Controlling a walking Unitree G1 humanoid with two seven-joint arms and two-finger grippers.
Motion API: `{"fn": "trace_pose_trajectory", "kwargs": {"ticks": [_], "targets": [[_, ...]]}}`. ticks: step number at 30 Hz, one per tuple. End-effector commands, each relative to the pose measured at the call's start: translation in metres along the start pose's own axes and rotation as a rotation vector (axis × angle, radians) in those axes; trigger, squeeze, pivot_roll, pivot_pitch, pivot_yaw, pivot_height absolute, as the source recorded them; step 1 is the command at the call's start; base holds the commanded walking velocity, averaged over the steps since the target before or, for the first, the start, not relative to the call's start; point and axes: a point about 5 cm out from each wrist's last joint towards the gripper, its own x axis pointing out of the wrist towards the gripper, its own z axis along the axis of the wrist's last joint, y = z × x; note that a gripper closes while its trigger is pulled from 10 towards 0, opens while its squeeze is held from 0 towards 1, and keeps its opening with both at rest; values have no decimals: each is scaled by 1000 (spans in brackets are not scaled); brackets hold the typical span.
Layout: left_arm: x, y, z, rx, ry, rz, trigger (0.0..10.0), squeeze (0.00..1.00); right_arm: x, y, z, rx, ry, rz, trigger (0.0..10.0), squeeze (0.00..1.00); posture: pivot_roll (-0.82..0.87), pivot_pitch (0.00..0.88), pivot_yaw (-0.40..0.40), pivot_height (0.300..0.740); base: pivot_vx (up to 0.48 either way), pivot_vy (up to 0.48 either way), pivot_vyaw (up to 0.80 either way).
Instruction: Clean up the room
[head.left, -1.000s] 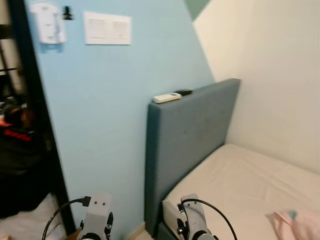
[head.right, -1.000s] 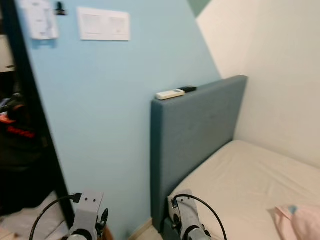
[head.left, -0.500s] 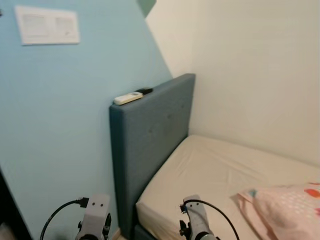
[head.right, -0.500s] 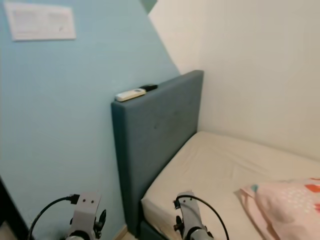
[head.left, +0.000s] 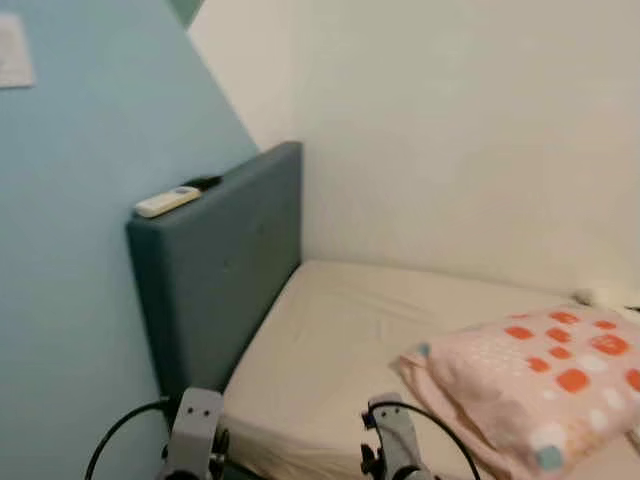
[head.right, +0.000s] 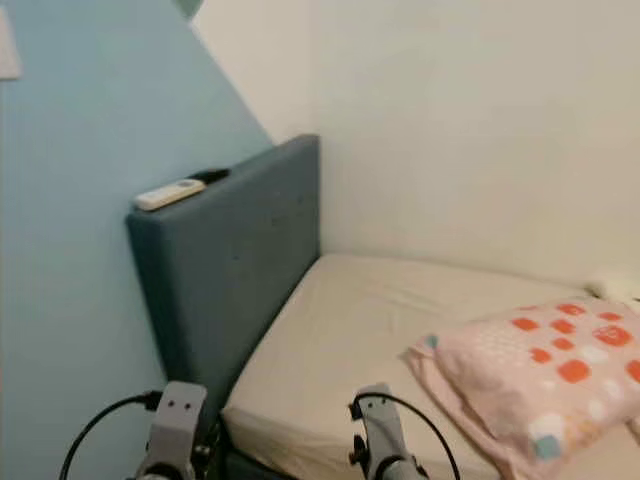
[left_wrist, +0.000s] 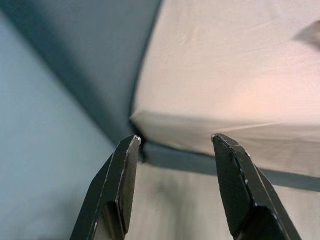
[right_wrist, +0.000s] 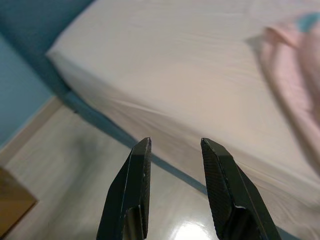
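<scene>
The right gripper (right_wrist: 172, 142) has its two black fingers (right_wrist: 132, 190) apart with nothing between them, and it hangs over the pale floor (right_wrist: 85, 185) just beside the bed (right_wrist: 190, 75). The bed has a cream sheet, with a pink pillow (right_wrist: 295, 75) on it at about 2 o'clock from the gripper. A blue wall (right_wrist: 17, 95) is at about 10 o'clock, and a brown thing (right_wrist: 12, 210) too small to make out is at about 8 o'clock.
</scene>
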Motion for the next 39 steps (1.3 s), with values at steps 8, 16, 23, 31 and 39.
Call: {"fn": "trace_pose_trajectory", "kwargs": {"ticks": [8,16,23,31,39], "targets": [[-1,-3,2,0,-16,-21,10000,0,-1,-3,0,17,-1,-10,10000,0,-32,68,-27,737,0,0,-800],[-1,-5,4,-10,-28,-22,10000,0,-1,-3,2,21,-6,-14,10000,0,-33,68,-25,737,0,0,-800],[-1,-5,4,-16,-37,-22,10000,0,-1,-4,3,-5,-14,-16,10000,0,-36,68,-25,737,0,0,-229],[-1,-7,6,-13,-50,-32,10000,0,-2,-4,4,-6,-26,-12,10000,0,-40,68,-25,737,0,0,0],[-2,-11,11,-30,-91,-59,10000,0,-2,-5,5,-13,-35,-11,10000,0,-41,64,-28,737,168,0,0]]}}
